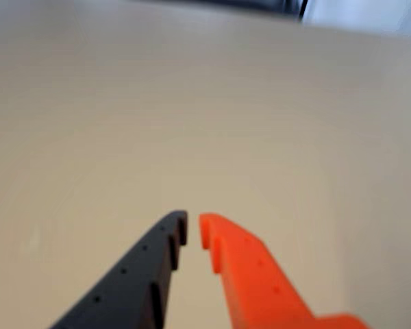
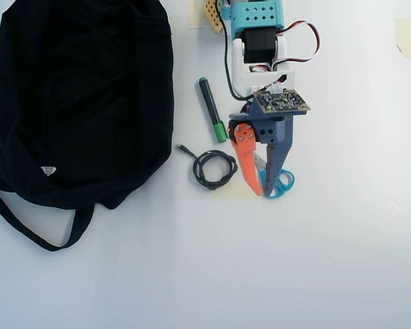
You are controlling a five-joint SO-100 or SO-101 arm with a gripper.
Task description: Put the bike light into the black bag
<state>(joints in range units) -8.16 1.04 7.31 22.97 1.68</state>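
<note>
Nothing is bagged: my fingers (image 2: 264, 192) are hovering nearly together, empty; no light visible, bag (image 2: 82, 96) well aside.

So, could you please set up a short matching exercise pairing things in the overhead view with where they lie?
Things:
1. black bag
2. green marker
3. coiled black cable
4. teal-handled scissors

Places:
A. under the gripper fingertips
B. far left of the table
C. just left of the arm, above the cable
D. between bag and gripper

Pairs: 1-B, 2-C, 3-D, 4-A
</note>
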